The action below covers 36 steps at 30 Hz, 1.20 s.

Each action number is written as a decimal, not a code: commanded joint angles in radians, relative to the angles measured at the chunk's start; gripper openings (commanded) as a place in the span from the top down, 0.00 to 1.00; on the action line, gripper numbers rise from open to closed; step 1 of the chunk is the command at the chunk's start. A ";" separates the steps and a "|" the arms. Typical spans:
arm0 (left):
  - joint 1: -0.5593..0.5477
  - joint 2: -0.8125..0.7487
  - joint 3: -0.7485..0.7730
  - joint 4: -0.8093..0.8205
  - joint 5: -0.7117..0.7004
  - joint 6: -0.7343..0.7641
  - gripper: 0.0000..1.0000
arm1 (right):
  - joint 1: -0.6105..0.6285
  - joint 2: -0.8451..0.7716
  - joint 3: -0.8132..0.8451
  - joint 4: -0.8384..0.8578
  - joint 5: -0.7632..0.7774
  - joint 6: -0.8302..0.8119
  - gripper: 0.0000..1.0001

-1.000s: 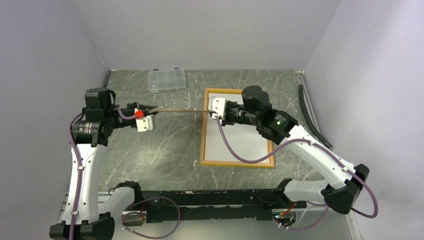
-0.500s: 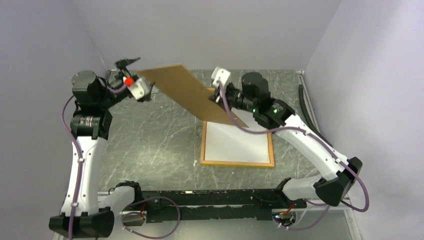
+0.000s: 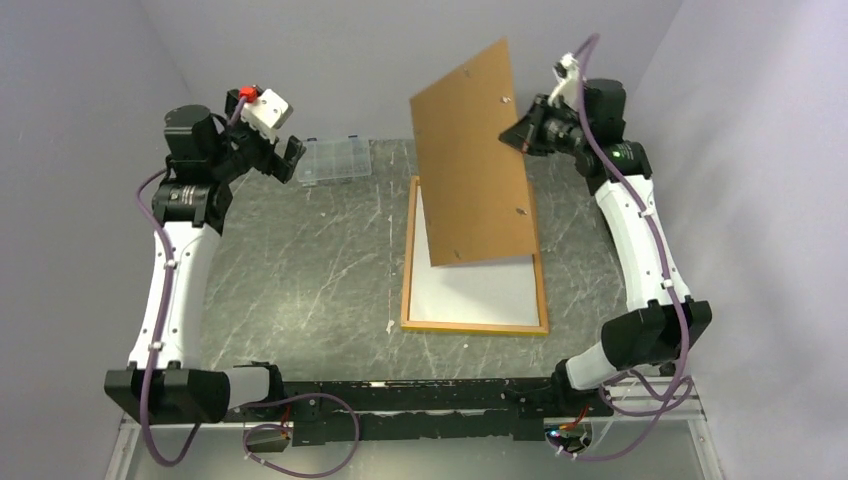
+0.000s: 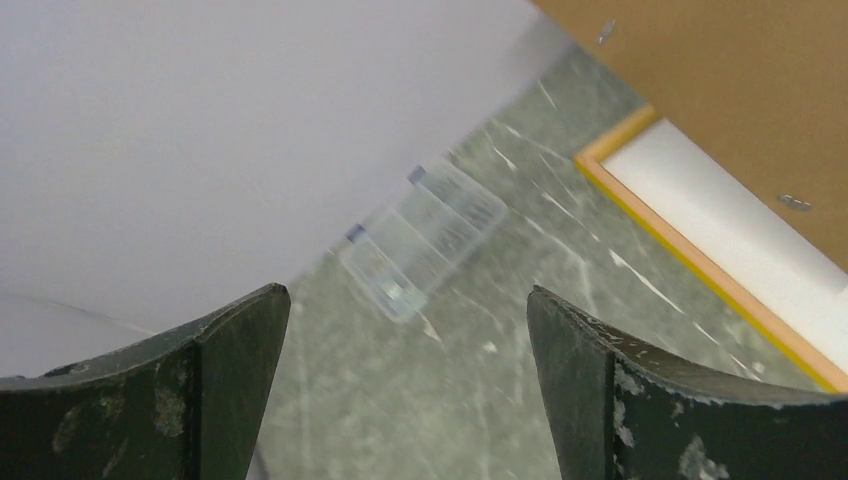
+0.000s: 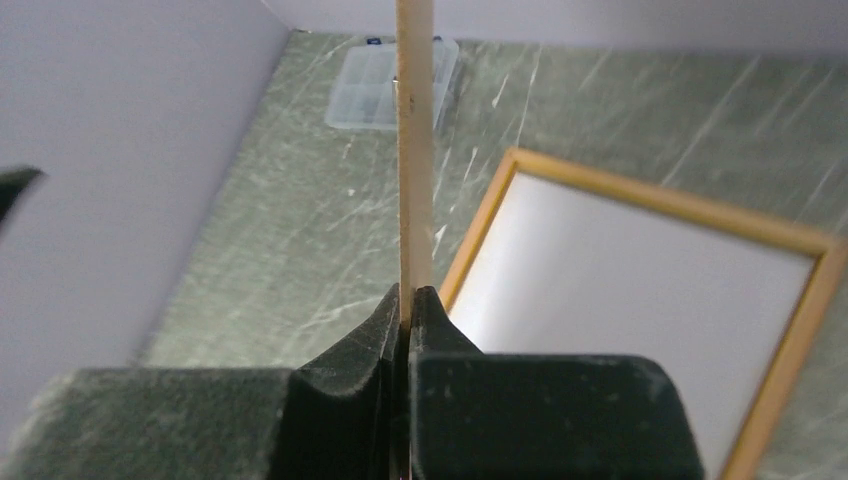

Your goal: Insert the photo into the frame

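The frame (image 3: 474, 328) lies flat on the table right of centre, its yellow-orange border around a plain white surface. The photo is out of view. My right gripper (image 3: 520, 135) is raised high at the back right, shut on the right edge of the brown backing board (image 3: 475, 160). The board hangs steeply tilted over the frame's far half. In the right wrist view the board's thin edge (image 5: 413, 150) runs up from the closed gripper (image 5: 408, 300), with the frame (image 5: 478, 225) below. My left gripper (image 3: 285, 160) is lifted at the back left, open and empty (image 4: 405, 292).
A small clear plastic compartment box (image 3: 333, 160) sits at the back of the table by the wall, below my left gripper, and shows in the left wrist view (image 4: 425, 245). Grey walls close in on three sides. Marbled table surface spreads left of the frame.
My left gripper let go of the board, opened and pulled back to the upper left. My right arm swung up, turning the board from upright to steeply tilted over the frame.
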<state>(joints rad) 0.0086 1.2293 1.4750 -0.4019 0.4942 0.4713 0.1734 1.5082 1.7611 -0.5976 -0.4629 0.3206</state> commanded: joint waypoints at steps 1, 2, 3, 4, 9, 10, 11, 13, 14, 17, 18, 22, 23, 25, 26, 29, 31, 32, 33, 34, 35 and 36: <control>-0.002 0.050 -0.007 -0.162 0.029 -0.057 0.07 | -0.160 -0.088 -0.225 0.127 -0.270 0.294 1.00; -0.001 0.058 -0.016 -0.184 0.045 -0.058 0.08 | -0.183 -0.120 -0.294 0.177 -0.283 0.316 1.00; -0.002 0.071 -0.022 -0.208 0.055 -0.060 0.09 | -0.210 -0.143 -0.342 0.211 -0.294 0.330 1.00; -0.001 0.089 -0.024 -0.230 0.063 -0.064 0.09 | -0.228 -0.158 -0.385 0.228 -0.303 0.337 1.00; -0.027 0.160 -0.038 -0.332 0.119 -0.092 0.06 | -0.288 -0.168 -0.454 0.217 -0.347 0.321 1.00; -0.033 0.173 -0.045 -0.341 0.128 -0.109 0.06 | -0.296 -0.172 -0.473 0.231 -0.357 0.325 1.00; -0.037 0.190 -0.044 -0.355 0.140 -0.119 0.06 | -0.306 -0.176 -0.490 0.246 -0.364 0.331 1.00; -0.043 0.227 -0.030 -0.401 0.172 -0.125 0.06 | -0.315 -0.173 -0.516 0.269 -0.382 0.334 1.00; -0.046 0.241 -0.026 -0.408 0.180 -0.131 0.06 | -0.317 -0.164 -0.520 0.267 -0.385 0.330 1.00; -0.048 0.252 -0.043 -0.373 0.193 -0.146 0.06 | -0.319 -0.144 -0.530 0.264 -0.385 0.307 1.00; -0.050 0.250 -0.055 -0.353 0.196 -0.154 0.06 | -0.319 -0.140 -0.540 0.275 -0.386 0.307 1.00; -0.055 0.252 -0.074 -0.340 0.228 -0.158 0.06 | -0.319 -0.116 -0.562 0.292 -0.390 0.293 1.00; -0.055 0.254 -0.075 -0.340 0.234 -0.163 0.06 | -0.319 -0.111 -0.570 0.298 -0.394 0.292 1.00; -0.055 0.261 -0.083 -0.332 0.243 -0.176 0.06 | -0.319 -0.102 -0.583 0.313 -0.402 0.292 1.00; -0.056 0.265 -0.086 -0.330 0.246 -0.184 0.06 | -0.319 -0.096 -0.587 0.318 -0.406 0.292 1.00; -0.057 0.284 -0.073 -0.349 0.234 -0.185 0.06 | -0.319 -0.077 -0.601 0.324 -0.419 0.292 1.00; -0.056 0.300 -0.059 -0.373 0.217 -0.173 0.06 | -0.319 -0.071 -0.612 0.336 -0.425 0.297 1.00; -0.056 0.308 -0.051 -0.386 0.209 -0.161 0.06 | -0.319 -0.067 -0.619 0.343 -0.427 0.299 1.00; -0.057 0.312 -0.046 -0.393 0.203 -0.154 0.06 | -0.319 -0.063 -0.623 0.346 -0.429 0.298 1.00; -0.058 0.313 -0.048 -0.392 0.197 -0.149 0.06 | -0.319 -0.057 -0.628 0.350 -0.431 0.299 1.00; -0.056 0.311 -0.053 -0.387 0.193 -0.145 0.06 | -0.320 -0.051 -0.630 0.354 -0.435 0.300 1.00; -0.056 0.308 -0.062 -0.380 0.189 -0.144 0.06 | -0.319 -0.046 -0.634 0.357 -0.434 0.300 1.00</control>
<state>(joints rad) -0.0437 1.5356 1.3933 -0.7784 0.6895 0.3164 -0.1417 1.4574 1.1259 -0.3374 -0.8200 0.5976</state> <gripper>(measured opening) 0.941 0.037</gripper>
